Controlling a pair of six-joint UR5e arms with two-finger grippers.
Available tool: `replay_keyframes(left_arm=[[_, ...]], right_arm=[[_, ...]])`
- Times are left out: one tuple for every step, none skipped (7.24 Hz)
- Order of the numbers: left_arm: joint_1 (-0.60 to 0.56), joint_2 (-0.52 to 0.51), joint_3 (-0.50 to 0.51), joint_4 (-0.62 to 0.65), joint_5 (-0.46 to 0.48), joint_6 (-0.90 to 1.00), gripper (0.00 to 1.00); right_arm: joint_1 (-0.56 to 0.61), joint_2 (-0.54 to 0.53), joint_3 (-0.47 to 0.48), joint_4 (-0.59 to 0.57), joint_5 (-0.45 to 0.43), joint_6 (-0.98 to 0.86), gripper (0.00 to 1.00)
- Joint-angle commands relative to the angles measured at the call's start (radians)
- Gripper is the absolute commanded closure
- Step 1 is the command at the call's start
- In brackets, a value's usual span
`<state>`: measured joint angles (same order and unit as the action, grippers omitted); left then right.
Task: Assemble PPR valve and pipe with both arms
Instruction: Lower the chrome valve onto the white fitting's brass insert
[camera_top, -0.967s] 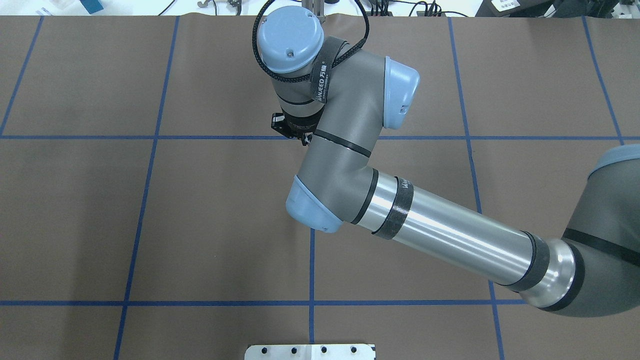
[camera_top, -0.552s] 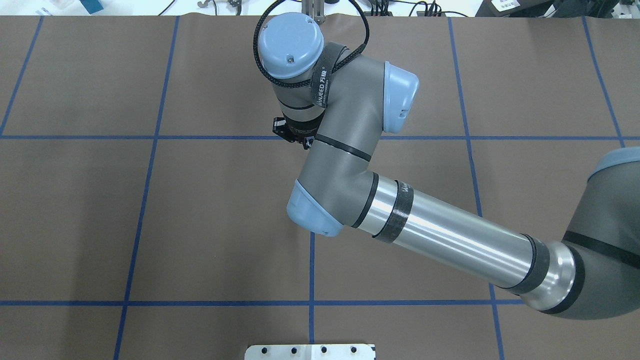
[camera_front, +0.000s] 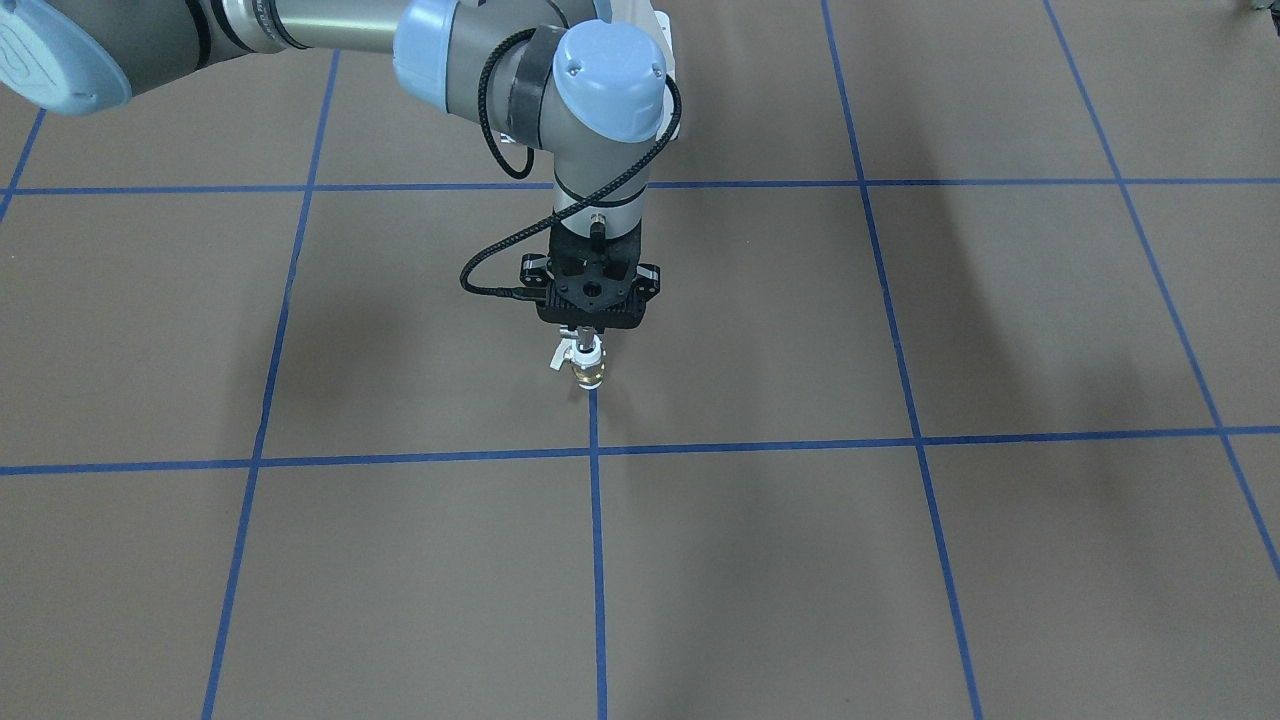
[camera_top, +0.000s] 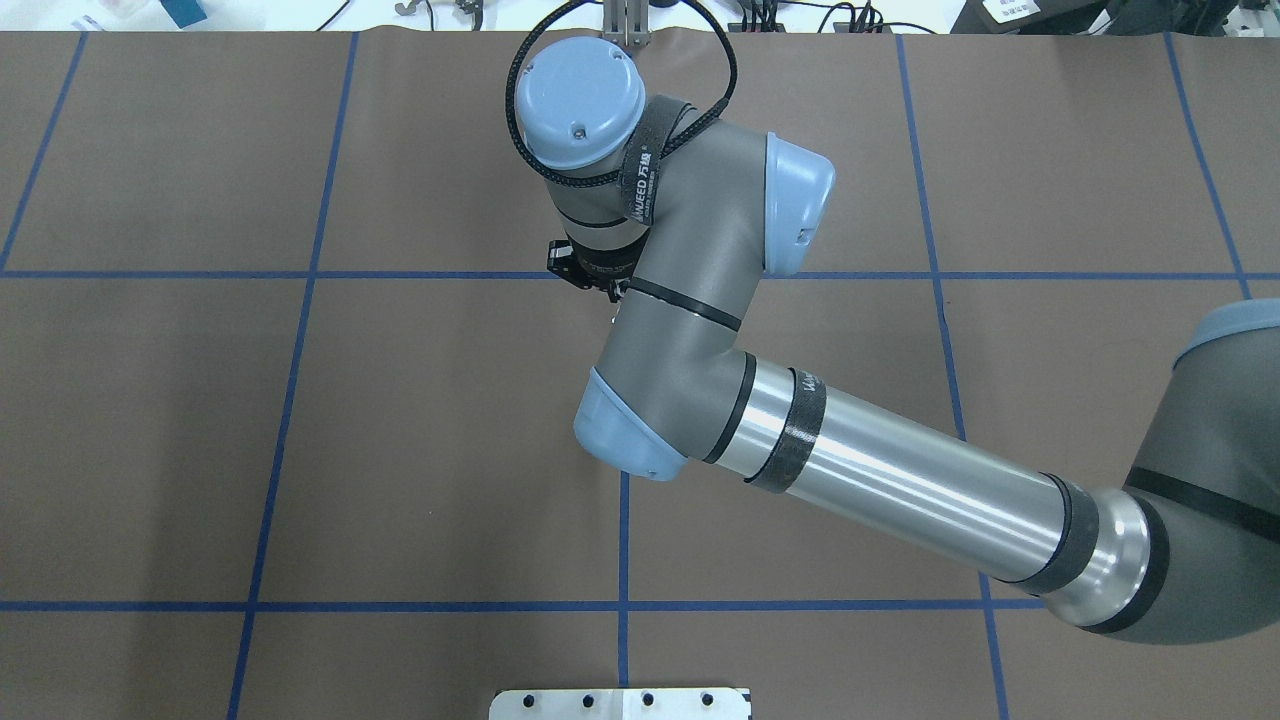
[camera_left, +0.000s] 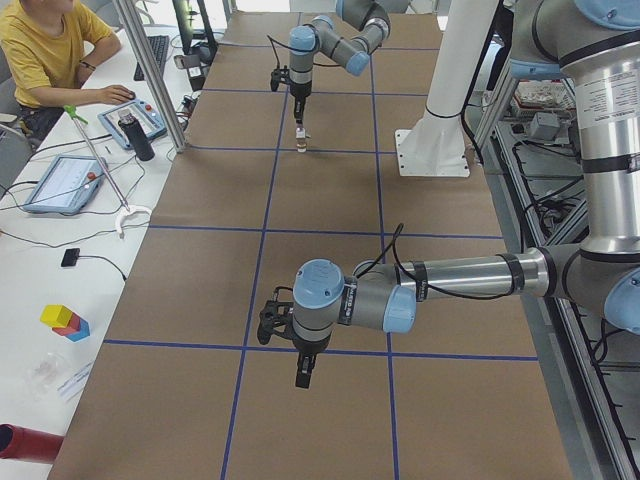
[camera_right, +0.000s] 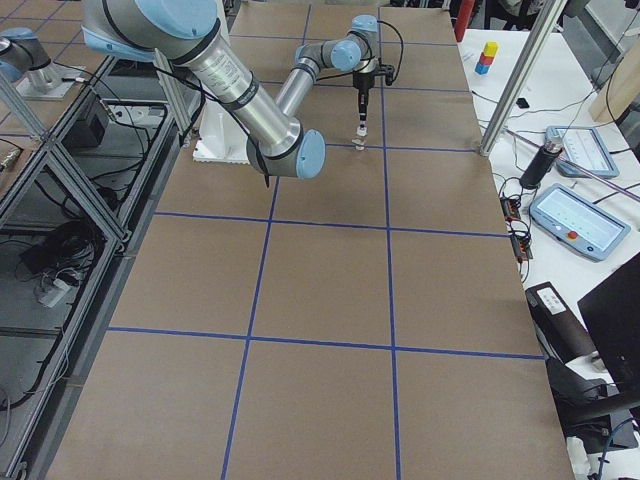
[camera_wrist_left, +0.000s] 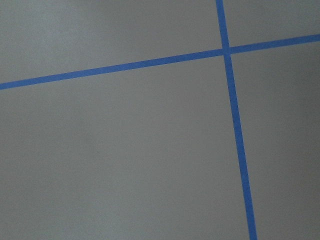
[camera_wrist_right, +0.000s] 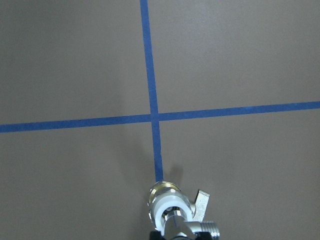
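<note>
A brown bench (camera_top: 400, 450) gridded with blue tape (camera_front: 750, 440) carries the work. The right arm (camera_top: 900, 490) reaches to its middle, the left arm (camera_left: 460, 275) stretches low over the near end. The right end effector (camera_front: 590, 340) points straight down, its fingers pinching the pipe (camera_wrist_right: 176, 227) seated in the white top of the PPR valve (camera_front: 589, 368), which is upright at a tape line's end. Whether the left end effector (camera_left: 303, 378) is spread cannot be told.

Right gripper (camera_front: 590, 335) points straight down, fingers closed; left arm (camera_left: 460, 278) low
</note>
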<state>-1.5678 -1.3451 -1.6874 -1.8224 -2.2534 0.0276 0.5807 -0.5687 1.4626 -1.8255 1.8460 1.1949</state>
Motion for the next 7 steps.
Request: replay_keyframes(left_arm=[[0.0, -0.002, 0.001, 0.002, 0.0, 0.0, 0.0], [0.002, -0.002, 0.002, 0.002, 0.0, 0.0, 0.0], [0.0, -0.002, 0.002, 0.002, 0.0, 0.0, 0.0], [0.0, 0.0, 0.003, 0.002, 0.0, 0.0, 0.0], [0.0, 0.0, 0.003, 0.002, 0.0, 0.0, 0.0], [0.0, 0.0, 0.003, 0.002, 0.0, 0.0, 0.0], [0.0, 0.0, 0.003, 0.002, 0.0, 0.002, 0.0]], right_arm=[[-0.007, 0.0, -0.001, 0.0, -0.004, 0.0, 1.0], [-0.012, 0.0, -0.001, 0.002, -0.011, 0.0, 1.0], [-0.013, 0.0, -0.001, 0.002, -0.014, 0.0, 1.0], [-0.016, -0.002, -0.001, 0.003, -0.014, 0.0, 1.0], [-0.019, -0.003, -0.001, 0.003, -0.016, 0.0, 1.0], [-0.019, -0.006, -0.001, 0.005, -0.016, -0.001, 1.0], [-0.019, -0.01, -0.001, 0.005, -0.016, -0.006, 1.0]])
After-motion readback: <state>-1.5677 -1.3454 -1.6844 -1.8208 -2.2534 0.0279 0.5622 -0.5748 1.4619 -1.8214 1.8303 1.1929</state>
